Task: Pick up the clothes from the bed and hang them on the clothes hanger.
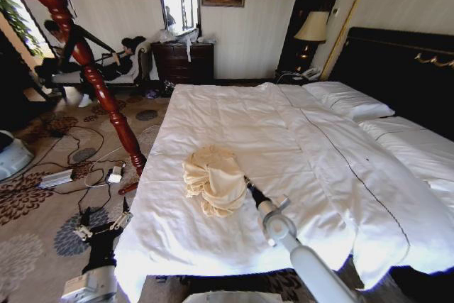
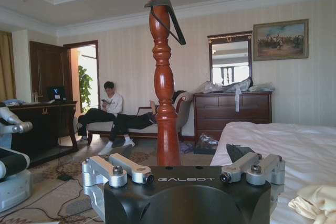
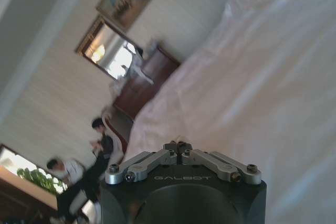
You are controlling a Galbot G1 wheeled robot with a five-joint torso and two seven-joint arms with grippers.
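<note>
Cream-yellow fabric is what you are after: the clothes [image 1: 214, 179] lie bunched in a loose heap on the white duvet near the foot of the bed [image 1: 298, 140], toward its left edge. Your right gripper [image 1: 247, 186] reaches in from the lower right and sits at the right rim of that heap; in the right wrist view its fingers [image 3: 178, 148] are pressed together at the tips, with blurred white bedding beyond them, and you cannot tell there whether any cloth is pinched.

Your left gripper [image 1: 106, 225] is held level, higher than the bed top, over the patterned carpet [image 1: 42, 204] beside the bed's left edge. In the left wrist view its fingers [image 2: 128, 169] stand spread wide apart with nothing between them, and a corner of the cream garment shows on the duvet just beside.

Farther off on your left rises a turned red-brown wooden coat stand [image 2: 161, 77], and the clothes hanger [image 2: 169, 17] hangs black near its top. Beyond stand a dark dresser [image 1: 184, 62], a mirror [image 1: 179, 1] and a bedside lamp [image 1: 312, 30].
</note>
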